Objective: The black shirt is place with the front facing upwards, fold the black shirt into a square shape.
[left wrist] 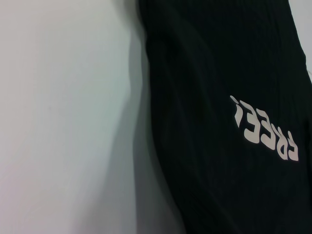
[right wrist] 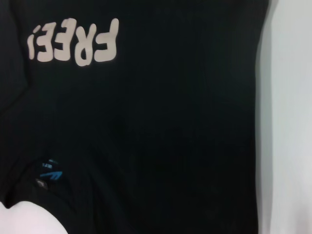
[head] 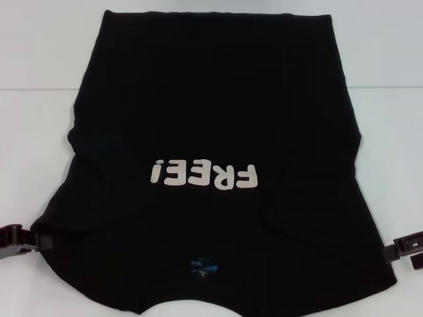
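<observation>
Lying front-up on the white tabletop [head: 396,79], the black shirt [head: 218,99] has its collar and blue neck tag [head: 203,267] nearest the robot, hem at the far end, and the "FREE!" lettering [head: 203,175] reads upside down from the head view. Sleeves look already tucked in, so the cloth makes a long trapezoid, wider at the shoulder end.

Left gripper [head: 23,239] sits at the shirt's left shoulder edge, touching or just beside the cloth; right gripper [head: 404,247] sits at the right shoulder edge, same story. The left one is shut, likely on the fabric's edge; can't tell whether the right one is clenched on fabric or released. Fingers show in the head view, though neither wrist view shows them.

Risks from here, as a judgement:
- If only one side has real purchase, lifting the shoulder end toward the hem will skew the fold, so no square.
- Pinching the top layer only would let the tucked sleeve slide out.
- Creases near the left side under the lettering could bunch and leave a lumpy fold.
- Black gripper vs black cloth: poor contrast, easy to misjudge contact.
- Uneven arm speed would drag the whole shirt across the tabletop instead of folding it.
</observation>
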`<state>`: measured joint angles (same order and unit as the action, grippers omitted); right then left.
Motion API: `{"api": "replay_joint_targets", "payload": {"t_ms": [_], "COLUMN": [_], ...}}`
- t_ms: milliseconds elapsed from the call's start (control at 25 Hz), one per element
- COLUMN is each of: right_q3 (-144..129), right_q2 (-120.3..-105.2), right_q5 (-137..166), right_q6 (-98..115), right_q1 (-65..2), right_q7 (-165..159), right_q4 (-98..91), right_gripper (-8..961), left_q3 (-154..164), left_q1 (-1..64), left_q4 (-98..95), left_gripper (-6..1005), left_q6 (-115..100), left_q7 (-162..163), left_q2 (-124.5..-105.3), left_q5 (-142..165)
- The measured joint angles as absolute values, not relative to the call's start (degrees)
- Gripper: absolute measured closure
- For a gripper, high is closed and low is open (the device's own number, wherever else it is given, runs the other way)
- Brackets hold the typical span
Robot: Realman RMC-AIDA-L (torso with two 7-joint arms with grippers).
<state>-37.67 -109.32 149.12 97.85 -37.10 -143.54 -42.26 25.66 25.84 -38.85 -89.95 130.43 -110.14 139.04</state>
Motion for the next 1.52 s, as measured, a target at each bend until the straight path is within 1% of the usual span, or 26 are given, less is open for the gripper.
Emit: {"api": "replay_joint_targets", "payload": {"t_ms": [320, 440, 880, 1160, 1520], "right_q3": [-37.9, -38.0, -38.7, -39.1, -39.5], "right_q2": [-111.13, -111.54, -111.87, -112.52, -112.80], "right_q5": [149.3, 149.4, 149.6, 149.6, 149.6], "right_q6": [95.7, 95.6, 94.5, 93.5, 93.4], "right_q1": [-36.7, -36.7, -36.4, -36.4, -36.6], "right_q7": [-142.2, -142.0, -141.6, -140.9, -140.8], "right_q4": [-41.7, -41.7, -41.7, -41.7, -41.7], "right_gripper": [26, 27, 27, 27, 26], "left_q3": [25.7, 25.7, 25.7, 25.7, 25.7], "left_q1": [26.2, 26.2, 26.3, 26.4, 26.4], "left_q4": [-38.6, -38.6, -38.4, -38.4, -38.4], "left_gripper": [985, 985, 985, 985, 986], "left_q6": [-89.6, -89.6, -88.9, -88.9, -88.9], "left_q7": [130.4, 130.4, 130.4, 130.4, 130.4], "left_q2": [-110.23, -110.29, -110.34, -110.39, -110.39], "left_q5": [139.0, 139.0, 139.0, 139.0, 139.0]}}
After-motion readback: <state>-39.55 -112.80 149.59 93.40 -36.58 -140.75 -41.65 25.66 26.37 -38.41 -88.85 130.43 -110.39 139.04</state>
